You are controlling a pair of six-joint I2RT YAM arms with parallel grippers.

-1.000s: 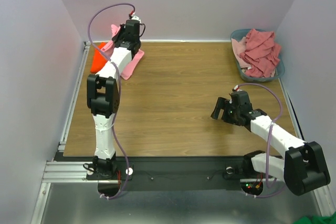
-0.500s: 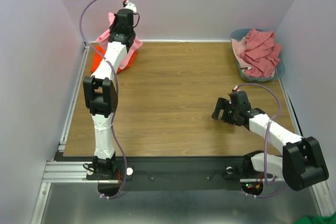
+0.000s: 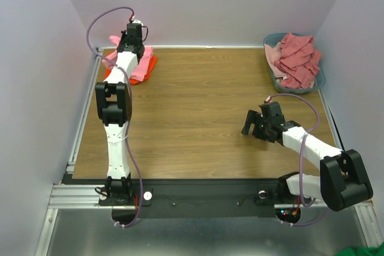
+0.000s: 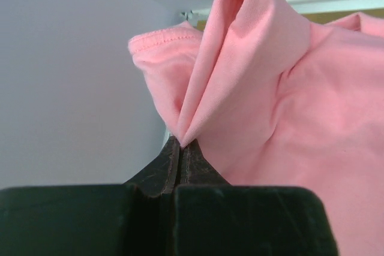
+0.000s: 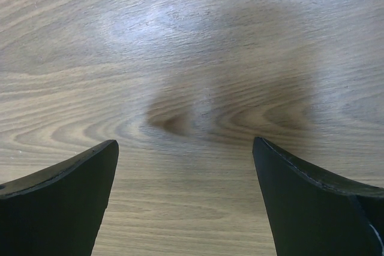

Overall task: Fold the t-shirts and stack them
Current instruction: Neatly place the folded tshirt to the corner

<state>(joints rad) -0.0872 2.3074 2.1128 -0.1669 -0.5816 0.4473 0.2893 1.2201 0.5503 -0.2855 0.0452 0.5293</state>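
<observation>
A light pink t-shirt lies folded over a bright orange-red t-shirt at the table's far left corner. My left gripper is over that corner, shut on a fold of the pink shirt, which fills the left wrist view. Several dusty rose t-shirts are heaped in the tub at the far right. My right gripper hovers low over bare wood at the right, open and empty, its fingertips wide apart.
The grey-blue plastic tub stands at the far right corner. White walls close in the back and both sides. A metal rail runs along the table's left edge.
My left gripper has moved the pink shirt slightly left and lower, still holding it over the orange-red shirt. The right arm has barely moved.
</observation>
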